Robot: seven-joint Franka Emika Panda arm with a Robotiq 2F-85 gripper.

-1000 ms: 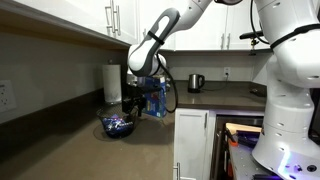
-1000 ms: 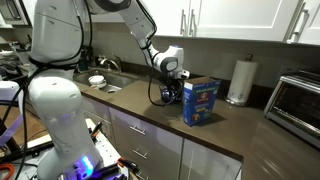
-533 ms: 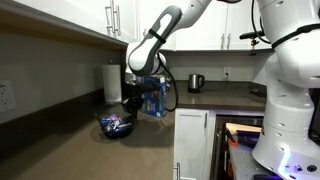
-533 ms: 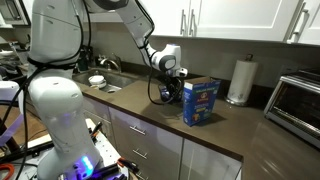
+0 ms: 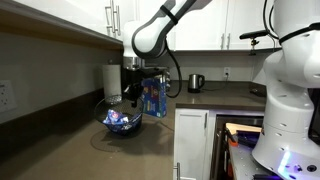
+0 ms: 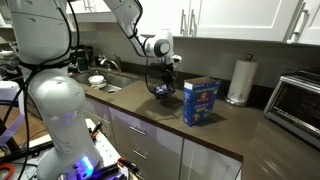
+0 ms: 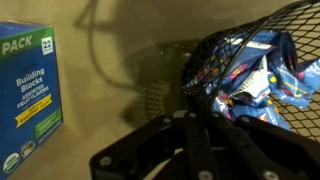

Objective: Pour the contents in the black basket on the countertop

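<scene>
Basket [image 5: 120, 121] hangs just above the counter [image 5: 140, 155], rim pinched in the gripper's [image 5: 127, 101] jaws. Packets [image 7: 262, 75] lie inside it, with a box [image 6: 200, 101] near on the right.

Foil packets [image 7: 262, 75] in black basket [image 7: 203, 62], left; blue box [image 7: 28, 90] right.

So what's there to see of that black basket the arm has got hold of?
The black basket is a round bowl of thin black wire mesh, see-through, so the crinkly blue-and-white packets inside show through its wall. The end effector seems to grip its rim from above, and it appears to hang just clear of the dark countertop, a shadow beneath. It looks roughly level. A blue box stands nearby.
</scene>
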